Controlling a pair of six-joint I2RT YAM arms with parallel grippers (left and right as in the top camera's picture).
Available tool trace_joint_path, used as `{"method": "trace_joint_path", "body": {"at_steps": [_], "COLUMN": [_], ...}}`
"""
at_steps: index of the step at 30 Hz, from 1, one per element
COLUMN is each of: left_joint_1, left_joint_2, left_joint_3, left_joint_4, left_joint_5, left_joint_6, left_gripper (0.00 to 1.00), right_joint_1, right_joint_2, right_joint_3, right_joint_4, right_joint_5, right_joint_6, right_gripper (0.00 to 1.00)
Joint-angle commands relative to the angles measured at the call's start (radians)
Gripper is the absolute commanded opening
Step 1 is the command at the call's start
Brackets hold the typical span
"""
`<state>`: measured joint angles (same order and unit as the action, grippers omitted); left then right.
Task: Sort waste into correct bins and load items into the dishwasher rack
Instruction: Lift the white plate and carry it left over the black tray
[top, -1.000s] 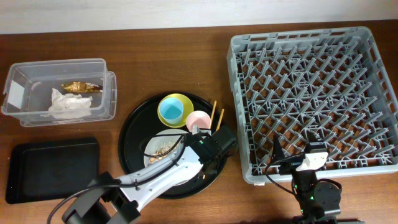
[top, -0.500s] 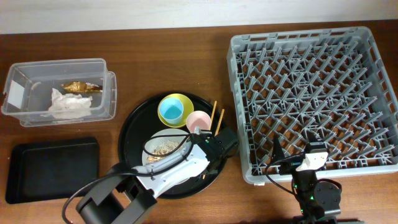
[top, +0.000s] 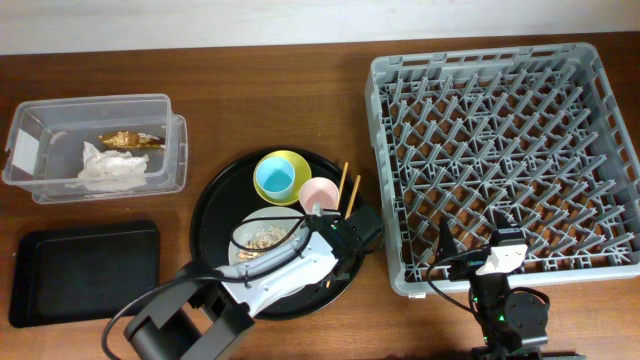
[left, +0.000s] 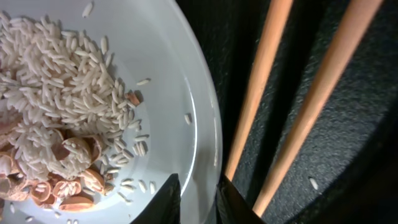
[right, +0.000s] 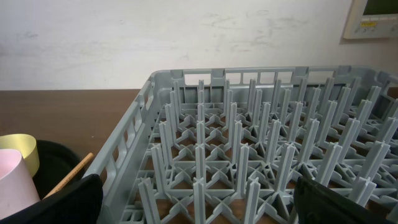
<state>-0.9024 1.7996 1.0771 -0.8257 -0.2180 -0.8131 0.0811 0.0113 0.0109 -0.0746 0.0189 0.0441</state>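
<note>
A pale grey plate (left: 180, 74) with rice and brown scraps (left: 56, 93) lies on the round black tray (top: 215, 215). My left gripper (left: 198, 199) is shut on the plate's right rim, one finger inside it and one outside. In the overhead view the left gripper (top: 318, 222) and its arm cover much of the plate (top: 258, 238). Two chopsticks (left: 261, 93) lie just right of the rim. The yellow bowl (top: 290, 163) holds the blue cup (top: 273, 180), and the pink cup (top: 320, 192) is beside it. My right gripper (right: 202, 208) hangs open over the rack's (top: 480, 55) near edge.
The clear tub (top: 40, 110) at the back left holds the napkin (top: 110, 168) and the wrapper (top: 130, 139). A shallow black tray (top: 85, 270) lies at the front left. The right wrist view shows the pink cup (right: 15, 180) and a chopstick (right: 68, 174) left of the rack (right: 249, 124).
The left jaws have narrowed onto the plate's rim and the left arm has shifted slightly, baring more of the plate. The right arm has not moved.
</note>
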Motion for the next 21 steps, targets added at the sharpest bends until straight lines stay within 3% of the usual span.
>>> {"method": "trace_joint_path", "body": {"at_steps": [1,6,10,21], "left_joint_1": [0.0,0.0,0.0,0.008], "left_joint_2": [0.026,0.026,0.025,0.023], "left_joint_3": [-0.003,-0.003,-0.002,0.158], "left_joint_4": [-0.005,-0.005,-0.012,-0.275], "left_joint_5": [-0.015,-0.015,-0.015,-0.05], "left_joint_6": [-0.009,-0.008,-0.009,-0.009], "left_gripper": [0.23,0.22,0.01,0.01], "right_joint_1": [-0.005,-0.005,-0.005,-0.005], "right_joint_2": [-0.006,-0.006,-0.006,-0.006], "right_joint_3": [-0.005,-0.005,-0.005,-0.005], "right_joint_4": [-0.005,-0.005,-0.005,-0.005], "right_joint_5": [0.013,0.013,0.013,0.013], "right_joint_6": [-0.007,-0.007,-0.007,-0.007], "right_gripper": [0.98,0.98,0.98,0.98]}}
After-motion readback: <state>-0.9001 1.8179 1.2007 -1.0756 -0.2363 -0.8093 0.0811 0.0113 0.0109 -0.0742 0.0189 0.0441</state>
